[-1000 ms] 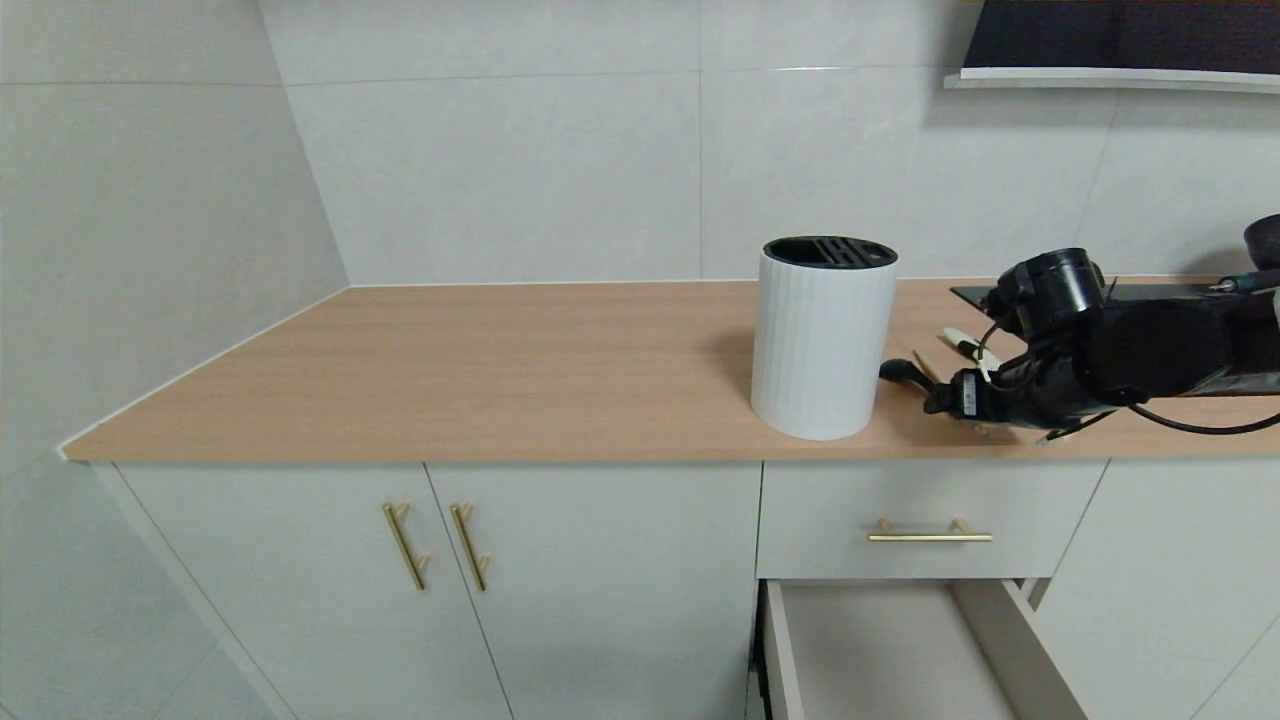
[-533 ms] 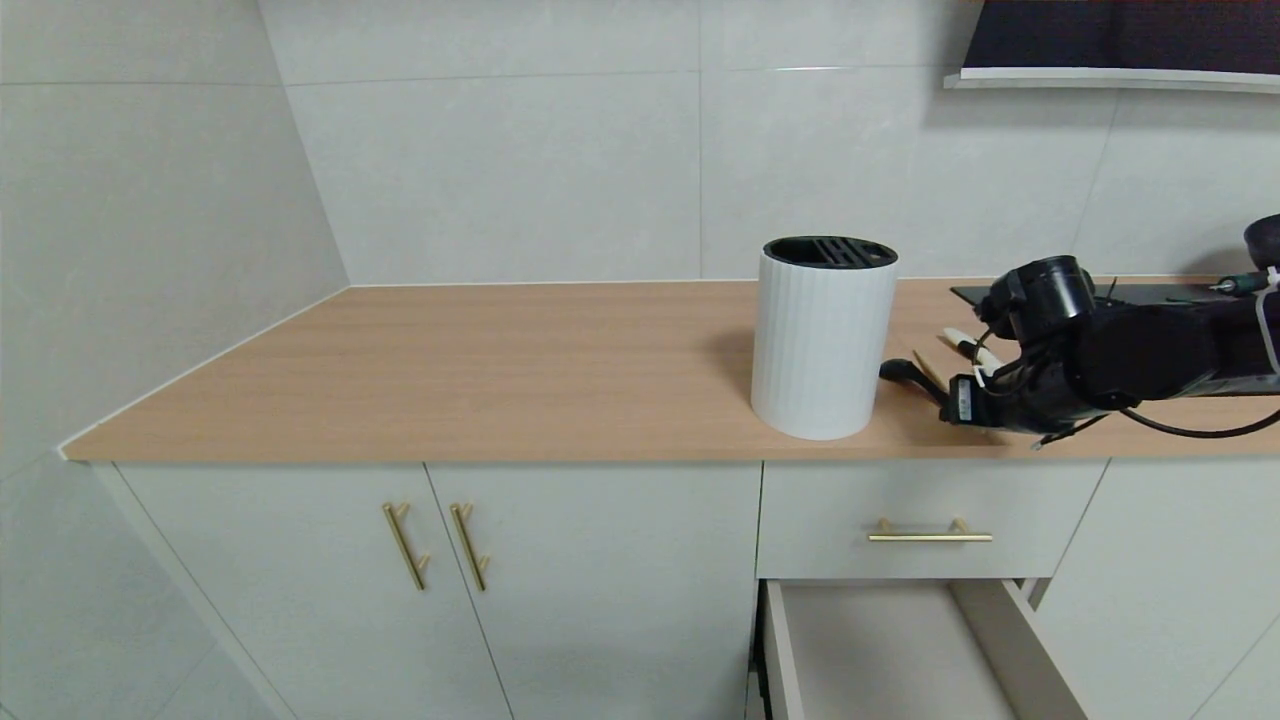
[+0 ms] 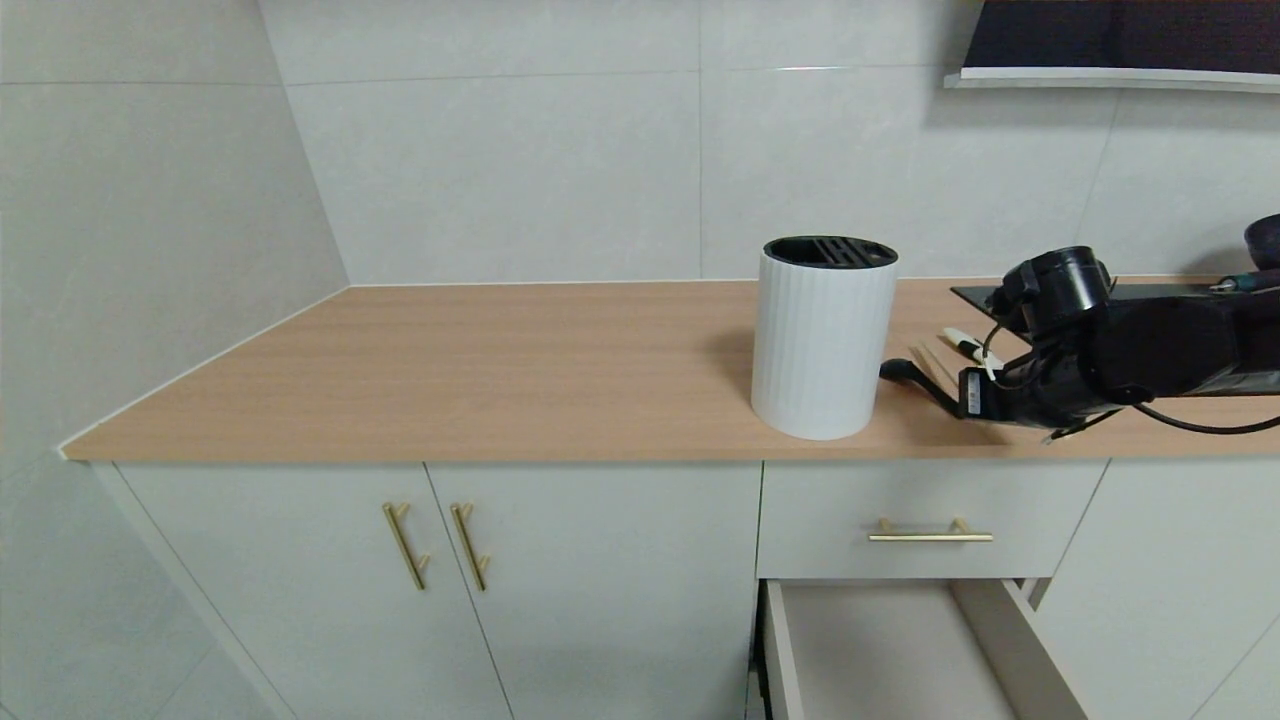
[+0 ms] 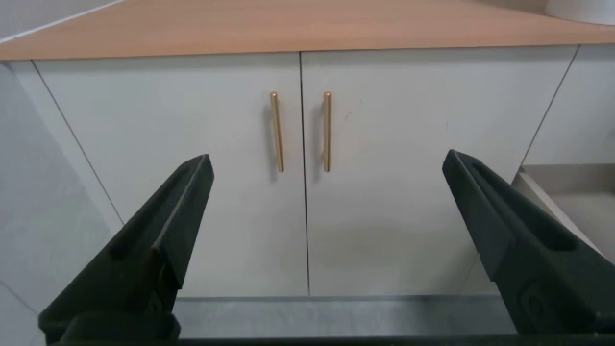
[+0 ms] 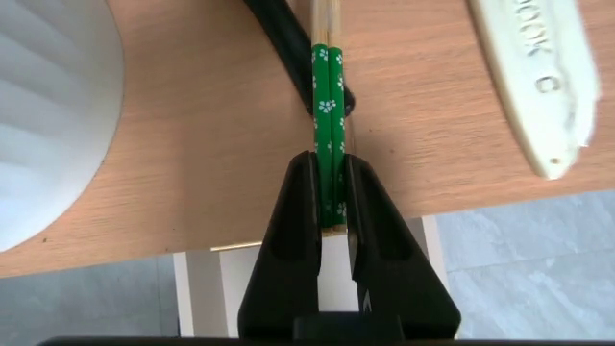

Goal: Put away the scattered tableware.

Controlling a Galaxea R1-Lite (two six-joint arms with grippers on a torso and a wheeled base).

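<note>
A pair of chopsticks with green flowered ends (image 5: 327,106) lies low over the wooden counter (image 3: 500,370), and my right gripper (image 5: 330,168) is shut on that green end. In the head view the right gripper (image 3: 965,398) sits just right of the white ribbed utensil holder (image 3: 822,337), with the chopsticks (image 3: 930,362) pointing away from it. A black utensil handle (image 5: 288,48) runs under the chopsticks. A white utensil (image 5: 533,77) lies beside them. My left gripper (image 4: 327,165) is open, low in front of the cabinet doors.
A drawer (image 3: 880,650) stands open below the right end of the counter. A closed drawer with a gold handle (image 3: 930,537) is above it. A black cooktop (image 3: 1150,292) lies behind the right arm. The cabinet doors carry gold handles (image 4: 300,130).
My right gripper has drawn back a little to the right, away from the white holder, and has shut on the chopsticks. Nothing else has moved.
</note>
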